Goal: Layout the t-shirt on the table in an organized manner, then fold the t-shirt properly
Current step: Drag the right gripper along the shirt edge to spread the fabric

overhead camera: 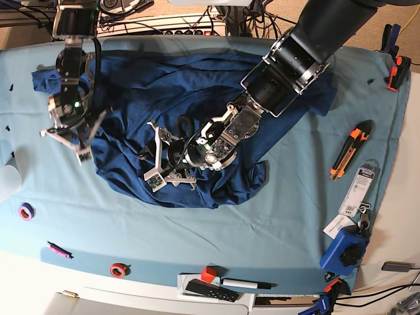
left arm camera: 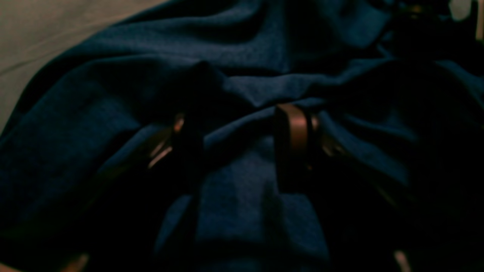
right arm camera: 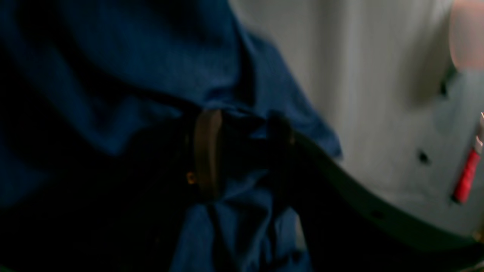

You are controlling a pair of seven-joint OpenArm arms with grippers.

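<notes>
Two tape rolls [overhead camera: 26,211] (plus utility knife [overhead camera: 347,150]) flank the rumpled t-shirt [overhead camera: 190,79].

My base camera looks straight down on the whole table [overhead camera: 275,216]. Both wrist cameras sit very close, dim and blurred, looking along their fingers onto the t-shirt [overhead camera: 170,79], which all three views share.

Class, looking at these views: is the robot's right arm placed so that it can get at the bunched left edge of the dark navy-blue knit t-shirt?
Probably yes. The right gripper already sits at that edge of the dark navy-blue knit t-shirt, cloth between its fingers in the wrist view, and nothing blocks it.
</notes>
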